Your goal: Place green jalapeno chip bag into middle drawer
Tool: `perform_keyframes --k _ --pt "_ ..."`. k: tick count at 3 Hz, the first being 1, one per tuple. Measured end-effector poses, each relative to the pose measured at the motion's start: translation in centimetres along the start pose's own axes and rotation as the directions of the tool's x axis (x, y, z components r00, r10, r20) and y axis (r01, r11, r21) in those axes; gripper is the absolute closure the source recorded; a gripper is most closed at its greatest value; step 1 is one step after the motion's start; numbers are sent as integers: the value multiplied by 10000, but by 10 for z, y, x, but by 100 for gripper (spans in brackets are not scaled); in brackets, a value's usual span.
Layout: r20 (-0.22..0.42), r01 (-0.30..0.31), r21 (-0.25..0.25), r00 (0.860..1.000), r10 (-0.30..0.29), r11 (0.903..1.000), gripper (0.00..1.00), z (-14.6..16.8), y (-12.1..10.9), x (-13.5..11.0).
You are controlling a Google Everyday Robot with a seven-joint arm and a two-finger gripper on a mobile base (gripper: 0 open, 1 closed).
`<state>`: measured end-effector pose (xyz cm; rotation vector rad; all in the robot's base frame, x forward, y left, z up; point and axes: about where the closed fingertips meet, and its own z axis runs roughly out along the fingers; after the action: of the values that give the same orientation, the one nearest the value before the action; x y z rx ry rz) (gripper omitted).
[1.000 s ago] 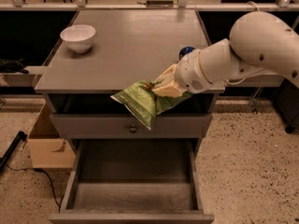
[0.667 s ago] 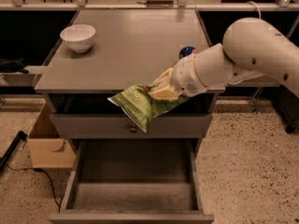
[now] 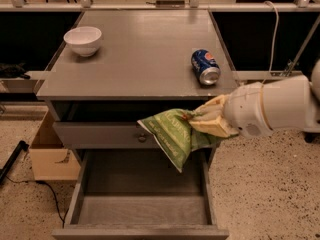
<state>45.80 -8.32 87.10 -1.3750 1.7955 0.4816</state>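
Observation:
The green jalapeno chip bag hangs tilted in the air in front of the cabinet, level with the closed drawer front and above the right part of the open middle drawer. My gripper reaches in from the right and is shut on the bag's right end. The tan fingers pinch the crinkled foil. The drawer is pulled out at the bottom, with its floor bare.
A blue soda can lies on the grey cabinet top at the right. A white bowl stands at the top's left. A closed drawer front with a round knob sits behind the bag. A cardboard box is on the floor at the left.
My arm has dropped below the cabinet top and drawn to the right. The bag has moved down and right with it, and the blue can is now in plain view.

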Motion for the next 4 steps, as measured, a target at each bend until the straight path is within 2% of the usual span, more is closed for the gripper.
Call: perform_keyframes --k 1,3,4 --pt "-10 -217 308 9998 217 9993 100 -13 -2 8" --pt "-68 -400 -254 9992 398 9989 100 24 3 19" --pt "52 -584 -650 9982 589 9962 100 42 16 39"
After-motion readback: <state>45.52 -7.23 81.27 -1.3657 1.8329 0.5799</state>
